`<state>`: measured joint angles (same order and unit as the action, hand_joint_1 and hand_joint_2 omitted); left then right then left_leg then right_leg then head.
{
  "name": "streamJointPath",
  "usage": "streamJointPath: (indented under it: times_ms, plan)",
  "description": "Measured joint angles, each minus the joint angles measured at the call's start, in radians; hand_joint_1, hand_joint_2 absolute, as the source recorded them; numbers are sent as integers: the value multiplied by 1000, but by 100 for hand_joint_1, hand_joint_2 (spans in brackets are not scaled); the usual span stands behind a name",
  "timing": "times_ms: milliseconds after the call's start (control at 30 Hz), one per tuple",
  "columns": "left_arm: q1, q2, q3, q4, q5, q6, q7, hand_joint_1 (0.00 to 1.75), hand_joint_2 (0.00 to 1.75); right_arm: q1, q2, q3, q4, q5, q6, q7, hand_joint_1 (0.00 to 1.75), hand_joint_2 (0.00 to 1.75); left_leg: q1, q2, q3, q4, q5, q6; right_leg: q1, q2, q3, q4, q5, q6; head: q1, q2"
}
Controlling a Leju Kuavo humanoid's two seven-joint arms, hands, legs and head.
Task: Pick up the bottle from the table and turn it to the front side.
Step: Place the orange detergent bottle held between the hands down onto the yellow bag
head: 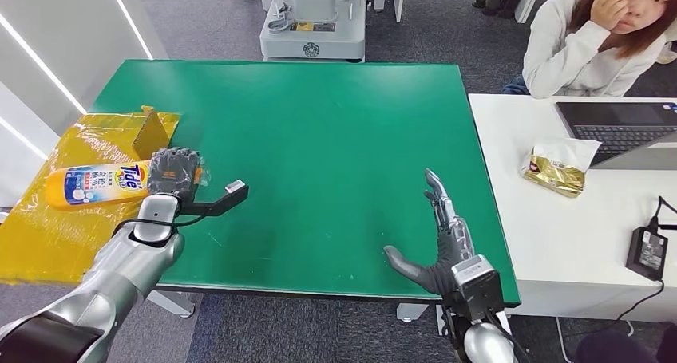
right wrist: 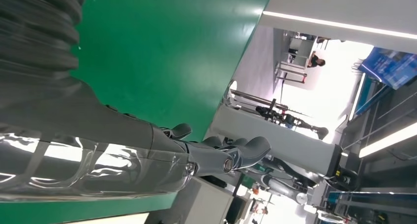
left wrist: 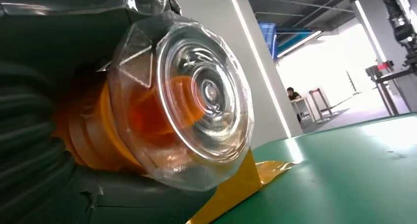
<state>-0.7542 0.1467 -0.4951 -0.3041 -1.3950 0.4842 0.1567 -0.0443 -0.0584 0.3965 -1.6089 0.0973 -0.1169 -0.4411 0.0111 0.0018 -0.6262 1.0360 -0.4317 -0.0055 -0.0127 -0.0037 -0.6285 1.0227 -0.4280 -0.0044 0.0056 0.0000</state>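
Green table [head: 319, 140]: work surface.
Tide bottle [head: 96, 183]: held above yellow sheet [head: 48, 227], long axis running sideways from left hand [head: 174, 171], which grips its cap end.
Right hand [head: 439, 239]: fingers spread, holding nothing, well apart.

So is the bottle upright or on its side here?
On its side. The bottle is held horizontally over the yellow sheet, label showing, with the left hand gripping its cap end.

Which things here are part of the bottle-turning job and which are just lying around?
Job: Tide bottle, left hand gripping its cap end, right hand open, green table.
Lying about: gold packet, laptop, power adapter, yellow sheet.
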Motion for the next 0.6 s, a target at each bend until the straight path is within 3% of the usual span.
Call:
streamJointPath:
  times_ms: [333,600]
  plan:
    - [-2,-12,9,12,11,-57,-130,175,175,-41,10,28,19,1,13,11,0,175,0,0,0,0,0,0,0,0,0,0,0,0,0,0]
    - [-4,-24,24,14,26,-97,-146,175,175,-44,13,36,18,5,21,19,0,175,0,0,0,0,0,0,0,0,0,0,0,0,0,0]
